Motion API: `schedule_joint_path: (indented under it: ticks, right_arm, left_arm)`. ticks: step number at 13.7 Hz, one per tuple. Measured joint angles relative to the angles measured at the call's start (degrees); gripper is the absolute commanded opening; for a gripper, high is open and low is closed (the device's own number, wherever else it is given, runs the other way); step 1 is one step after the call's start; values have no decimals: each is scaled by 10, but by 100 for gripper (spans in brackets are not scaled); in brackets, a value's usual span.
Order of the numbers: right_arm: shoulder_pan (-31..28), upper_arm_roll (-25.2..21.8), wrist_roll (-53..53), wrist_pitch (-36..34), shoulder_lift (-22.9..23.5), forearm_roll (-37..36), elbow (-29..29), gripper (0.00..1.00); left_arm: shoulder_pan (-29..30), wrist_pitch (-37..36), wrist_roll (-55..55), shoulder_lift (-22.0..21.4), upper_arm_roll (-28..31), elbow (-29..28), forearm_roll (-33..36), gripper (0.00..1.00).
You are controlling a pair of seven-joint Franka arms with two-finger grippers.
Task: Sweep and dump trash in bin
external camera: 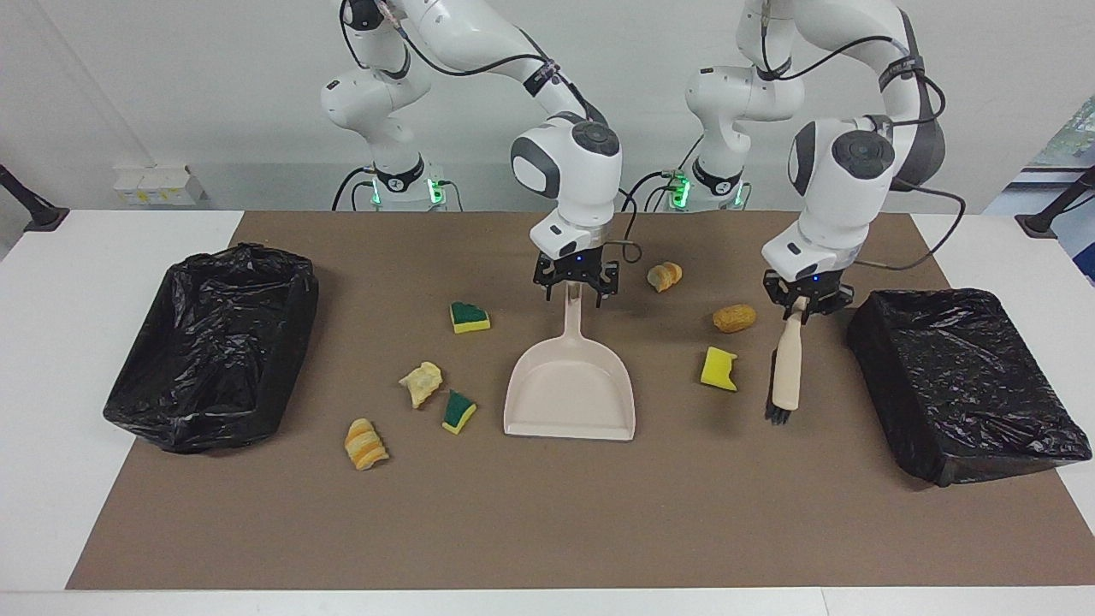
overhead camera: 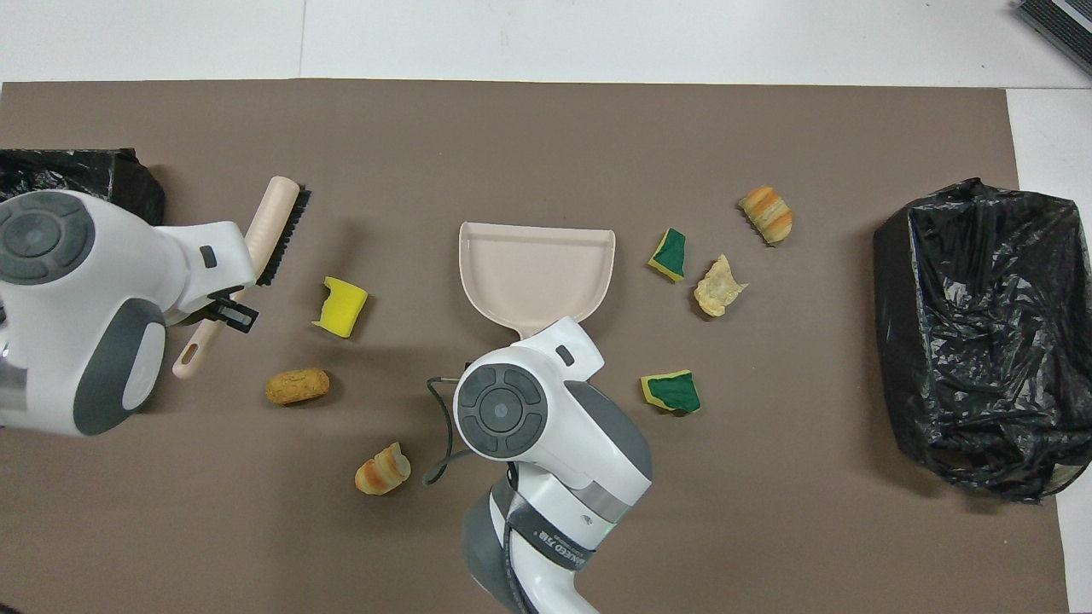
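Observation:
The beige dustpan (external camera: 571, 389) (overhead camera: 537, 269) lies flat mid-mat, handle toward the robots. My right gripper (external camera: 574, 289) is open, a finger on each side of the handle's end. My left gripper (external camera: 802, 306) is shut on the handle of the black-bristled brush (external camera: 785, 368) (overhead camera: 277, 223). The brush hangs bristles down over the mat, between a yellow sponge bit (external camera: 719, 369) and the bin (external camera: 958, 376) at the left arm's end. Several trash scraps lie around the dustpan, among them a golden piece (external camera: 734, 318), a bread bit (external camera: 665, 275) and green-topped sponge bits (external camera: 470, 317) (external camera: 459, 411).
A second black-bagged bin (external camera: 214, 342) (overhead camera: 972, 333) stands at the right arm's end. A pastry scrap (external camera: 422, 383) and a striped roll (external camera: 365, 443) lie between it and the dustpan. The brown mat (external camera: 547, 522) covers the white table.

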Motion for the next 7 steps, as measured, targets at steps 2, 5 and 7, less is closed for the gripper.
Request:
schedule_joint_path:
  ticks: [2,5,7]
  right_arm:
    - [0,-1,0,0,1,0,0,29]
    - [0,-1,-1,0,1,0,0,0]
    - [0,-1,-11,-3,1,0,0,0]
  left_arm:
    - [10,8,84,58,-1,41,17,0]
    - [20,2,180,78,-1,53,17,0]
    - [19,-44,196,75,-6,55,18,0]
